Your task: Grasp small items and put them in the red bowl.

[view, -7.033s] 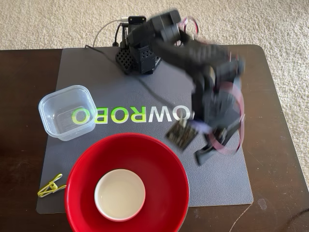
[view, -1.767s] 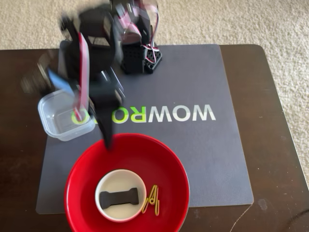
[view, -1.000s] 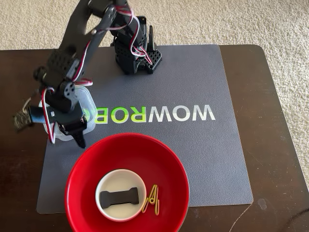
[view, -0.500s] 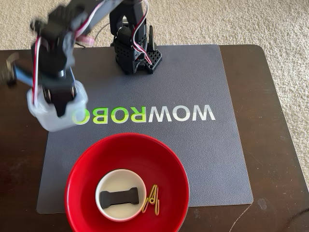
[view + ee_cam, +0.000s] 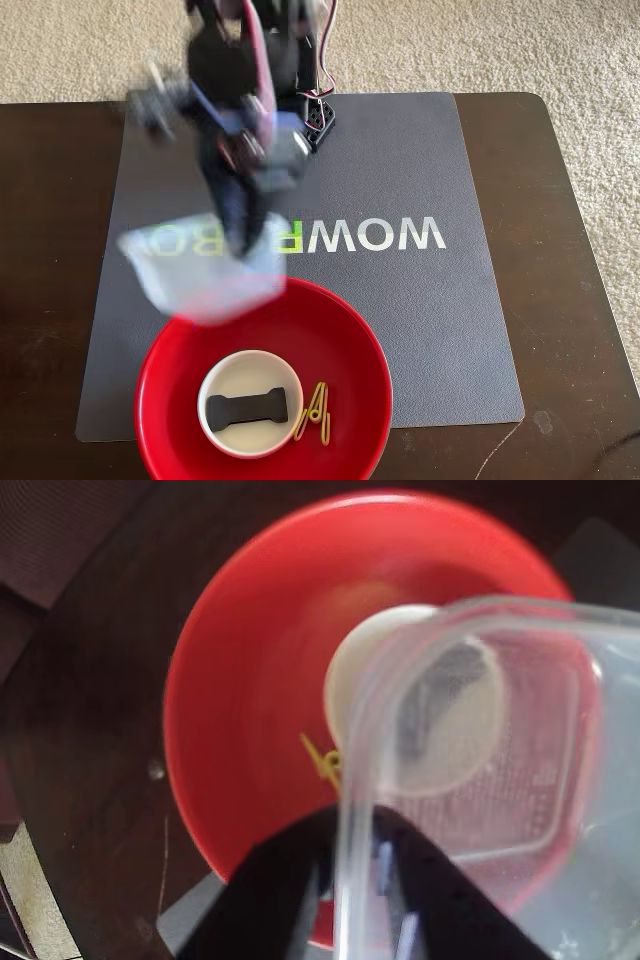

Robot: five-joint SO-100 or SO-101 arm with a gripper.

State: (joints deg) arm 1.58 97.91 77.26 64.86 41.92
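The clear tub (image 5: 210,275) is no longer sitting on the gray mat (image 5: 420,330) at the left, where it was several seconds ago; it is now hanging in the air, blurred with motion, just over the far-left rim of the red bowl (image 5: 350,345). The hand (image 5: 352,880) is gripping the tub by one wall, one finger inside and one outside, as the wrist view is showing. Through the tub's clear floor that view is picking up the white bowl (image 5: 370,670) with the black clip (image 5: 248,408) lying in it, and the yellow-green clothespin (image 5: 316,412) beside it on the red. Judgement: three items are already lying in the red bowl, and the tub is the last one travelling. Remaining: carrying it further over the bowl's centre and letting go. The counter (image 5: 580,250) around the mat is holding nothing else.
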